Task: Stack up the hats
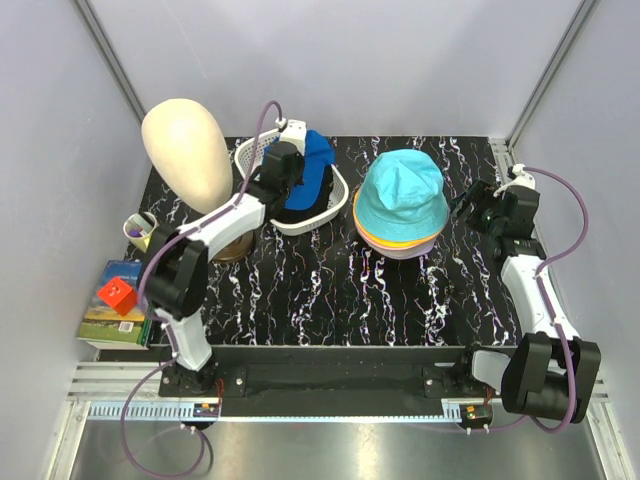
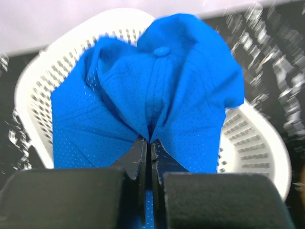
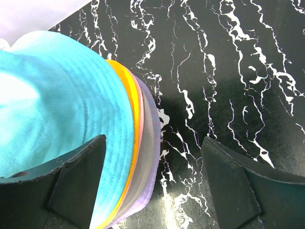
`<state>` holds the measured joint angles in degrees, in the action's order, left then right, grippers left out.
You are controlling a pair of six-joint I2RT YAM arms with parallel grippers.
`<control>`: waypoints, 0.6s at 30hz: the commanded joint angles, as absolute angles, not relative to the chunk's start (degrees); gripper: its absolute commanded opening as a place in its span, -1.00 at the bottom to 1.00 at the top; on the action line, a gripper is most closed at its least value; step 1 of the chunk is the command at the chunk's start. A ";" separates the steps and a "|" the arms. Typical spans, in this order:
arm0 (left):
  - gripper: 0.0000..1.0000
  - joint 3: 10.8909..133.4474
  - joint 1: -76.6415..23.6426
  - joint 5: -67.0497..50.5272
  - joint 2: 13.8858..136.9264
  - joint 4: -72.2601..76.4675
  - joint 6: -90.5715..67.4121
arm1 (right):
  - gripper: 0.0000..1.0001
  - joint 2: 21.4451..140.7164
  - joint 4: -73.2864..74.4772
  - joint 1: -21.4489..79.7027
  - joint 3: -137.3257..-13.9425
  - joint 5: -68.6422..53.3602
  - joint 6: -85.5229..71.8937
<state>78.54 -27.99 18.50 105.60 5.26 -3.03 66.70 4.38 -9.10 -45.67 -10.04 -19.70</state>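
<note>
A royal-blue hat is held up over the white perforated basket at the table's back, also in the top view. My left gripper is shut, pinching a fold of the blue hat; in the top view it sits over the basket. A black cap shows under the blue hat. A stack of bucket hats stands at right of centre, teal on top, with orange-yellow, pink and lavender brims below. My right gripper is open and empty, just right of the stack's brim.
A cream mannequin head stands at the back left beside the basket. A cup and books with a red cube sit off the table's left edge. Black marbled tabletop lies in front.
</note>
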 commanded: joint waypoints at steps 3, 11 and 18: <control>-1.00 75.59 -29.97 19.51 94.67 12.13 -1.93 | 0.76 64.34 3.78 -9.05 -45.26 -11.60 -19.51; -1.00 74.88 -31.55 16.09 87.03 10.11 -4.04 | 0.76 60.48 5.10 -9.14 -46.31 -11.95 -19.77; -1.00 76.63 -32.17 12.22 80.25 9.15 -6.24 | 0.75 54.84 4.75 -9.05 -54.30 -18.53 -22.40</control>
